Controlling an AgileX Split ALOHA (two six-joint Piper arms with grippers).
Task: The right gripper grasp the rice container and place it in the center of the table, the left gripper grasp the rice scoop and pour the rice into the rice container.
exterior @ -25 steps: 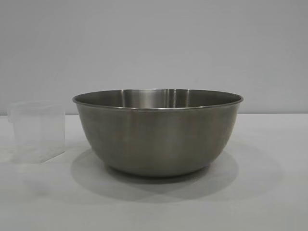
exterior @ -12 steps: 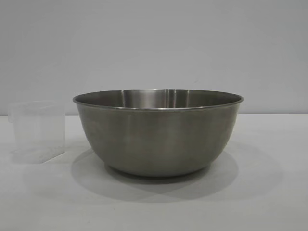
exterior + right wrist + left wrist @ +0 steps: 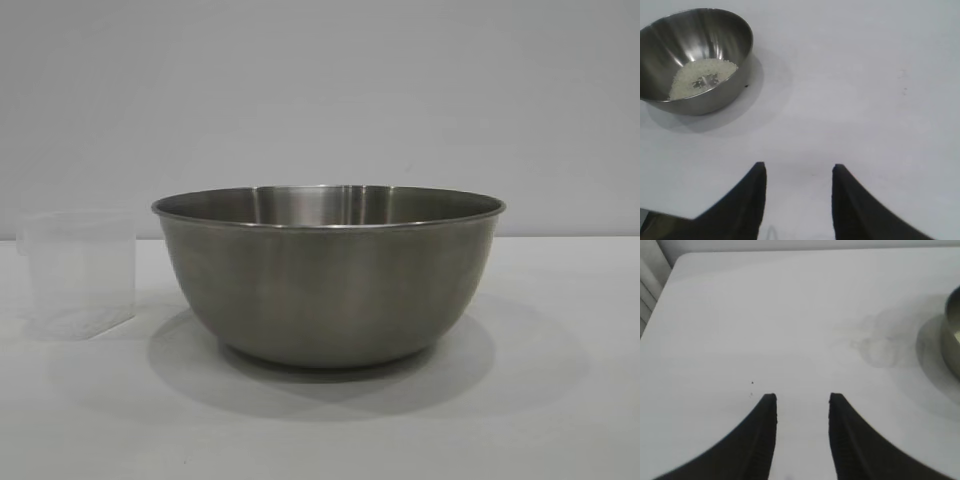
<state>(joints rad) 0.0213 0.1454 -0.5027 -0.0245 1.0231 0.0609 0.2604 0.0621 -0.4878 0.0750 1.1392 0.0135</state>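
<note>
Exterior view, nearest first: the plain white matte table [image 3: 320,430] carries a soft grey shadow in the foreground. On it, about centre, stands the rice container [image 3: 328,275] — a large round brushed stainless-steel bowl with a thin rolled rim, upright. To its left, just beside it but not touching, stands the rice scoop [image 3: 78,272], a small translucent clear plastic measuring cup, squarish, upright; no claw is on it. A few pale specks lie at the bottom of the scoop. Behind both is a plain grey wall [image 3: 320,90].

Left wrist view: the left gripper [image 3: 801,399], a black claw with two pointed fingers, hangs above bare tabletop, tips parted with white surface showing between them — nothing held. Farther off, the scoop appears only as a faint translucent outline [image 3: 879,347], and the steel bowl's rim cuts the frame edge [image 3: 952,335].

Right wrist view: the right gripper [image 3: 799,167], the matching black claw, is likewise over bare table, fingers spread apart and empty. Well beyond the fingertips the bowl [image 3: 715,97] sits on the table; inside it the rice [image 3: 702,76], small off-white grains, forms a pale patch on the bottom, with a little bare steel showing through at the middle.

Neither gripper shows in the exterior view.
</note>
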